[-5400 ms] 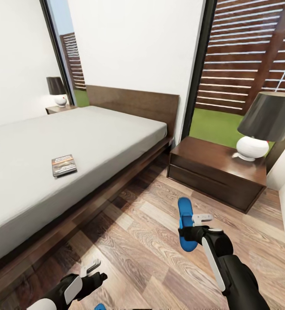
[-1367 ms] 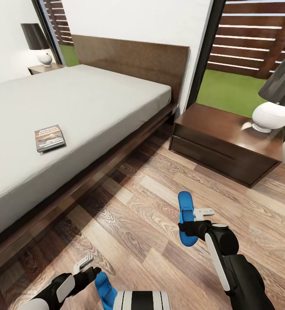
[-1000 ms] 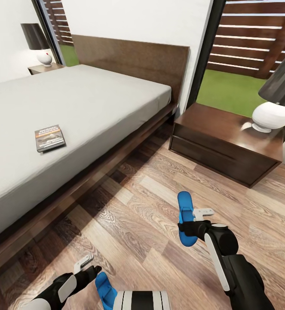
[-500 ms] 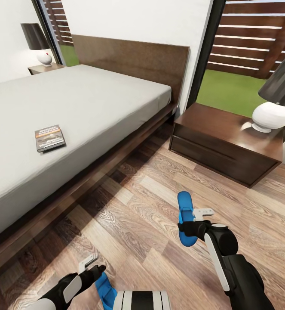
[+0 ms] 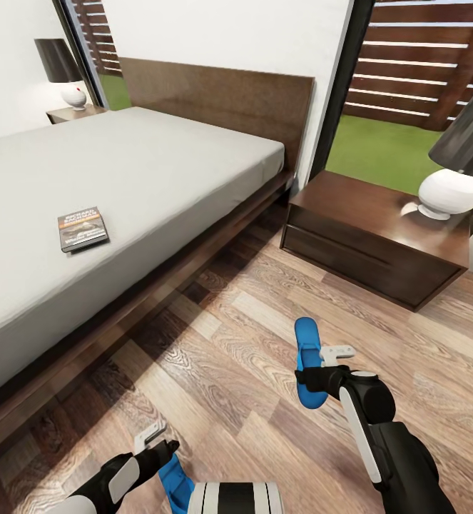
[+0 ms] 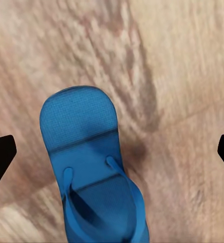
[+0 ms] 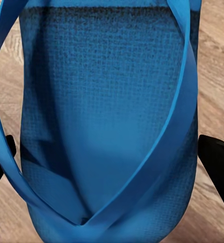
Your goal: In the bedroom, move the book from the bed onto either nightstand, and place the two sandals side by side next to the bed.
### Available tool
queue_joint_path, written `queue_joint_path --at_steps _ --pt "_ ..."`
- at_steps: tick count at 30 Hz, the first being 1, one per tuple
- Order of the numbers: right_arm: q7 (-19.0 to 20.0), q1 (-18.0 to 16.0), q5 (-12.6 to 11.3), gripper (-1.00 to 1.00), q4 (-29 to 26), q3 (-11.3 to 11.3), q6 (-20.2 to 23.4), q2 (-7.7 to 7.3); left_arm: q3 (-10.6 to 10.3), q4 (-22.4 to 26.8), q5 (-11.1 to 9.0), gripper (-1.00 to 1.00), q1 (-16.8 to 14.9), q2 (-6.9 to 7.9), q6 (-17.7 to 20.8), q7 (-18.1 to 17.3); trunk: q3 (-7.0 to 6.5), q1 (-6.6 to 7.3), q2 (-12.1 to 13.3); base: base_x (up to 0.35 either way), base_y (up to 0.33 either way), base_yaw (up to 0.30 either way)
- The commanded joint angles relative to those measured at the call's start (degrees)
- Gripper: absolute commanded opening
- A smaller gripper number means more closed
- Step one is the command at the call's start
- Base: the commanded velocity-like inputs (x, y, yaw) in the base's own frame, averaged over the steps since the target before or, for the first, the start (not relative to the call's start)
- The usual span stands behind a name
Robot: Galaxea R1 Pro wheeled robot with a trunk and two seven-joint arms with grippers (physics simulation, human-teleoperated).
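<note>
The book (image 5: 83, 228) lies flat on the grey bed (image 5: 158, 164), near its floor-side edge. One blue sandal (image 5: 306, 360) hangs over the wood floor with my right gripper (image 5: 322, 365) shut on it; in the right wrist view this sandal (image 7: 107, 116) sits between the dark fingertips (image 7: 217, 167). The other sandal (image 5: 173, 480) lies on the floor. My left gripper (image 5: 158, 441) hovers open just over it, and in the left wrist view its fingertips (image 6: 0, 157) stand wide on both sides of that sandal (image 6: 91, 167). A nightstand (image 5: 375, 235) stands beside the headboard.
A white lamp (image 5: 450, 193) with a dark shade occupies the near nightstand's far end. A second nightstand (image 5: 68, 113) with a lamp stands beyond the bed. A dark-framed window (image 5: 407, 93) is behind. Part of my white trunk (image 5: 236, 497) shows at the bottom edge.
The head camera moved closer to the bed early on. Since then my left gripper has crept right, over the sandal on the floor. The right arm and its sandal have stayed put.
</note>
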State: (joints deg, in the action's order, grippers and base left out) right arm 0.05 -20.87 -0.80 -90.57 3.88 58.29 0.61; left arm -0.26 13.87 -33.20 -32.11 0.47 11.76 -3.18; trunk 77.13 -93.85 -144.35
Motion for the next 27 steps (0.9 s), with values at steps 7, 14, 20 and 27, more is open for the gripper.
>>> queue_joint_path --at_steps 7,14,20,27 --pt "0.0 0.0 -0.1 -1.00 0.0 0.0 0.2 0.01 0.0 0.0 -0.4 1.00 0.2 -0.02 0.4 -0.1 0.04 0.01 0.0 0.000 0.000 0.000" --pt "0.0 0.0 -0.1 -1.00 0.0 0.0 0.2 0.01 0.1 0.0 -0.5 1.00 0.4 -0.03 0.4 -0.1 0.04 0.01 0.0 0.000 0.000 0.000" --pt "0.0 0.0 -0.1 -1.00 0.0 0.0 0.2 0.01 0.1 0.0 -0.5 1.00 0.4 -0.03 0.4 -0.1 0.04 0.01 0.0 0.000 0.000 0.000" --pt "0.0 0.0 -0.1 -1.00 0.0 0.0 0.2 0.01 0.1 0.0 -0.5 1.00 0.4 -0.03 0.4 -0.1 0.04 0.01 0.0 0.000 0.000 0.000"
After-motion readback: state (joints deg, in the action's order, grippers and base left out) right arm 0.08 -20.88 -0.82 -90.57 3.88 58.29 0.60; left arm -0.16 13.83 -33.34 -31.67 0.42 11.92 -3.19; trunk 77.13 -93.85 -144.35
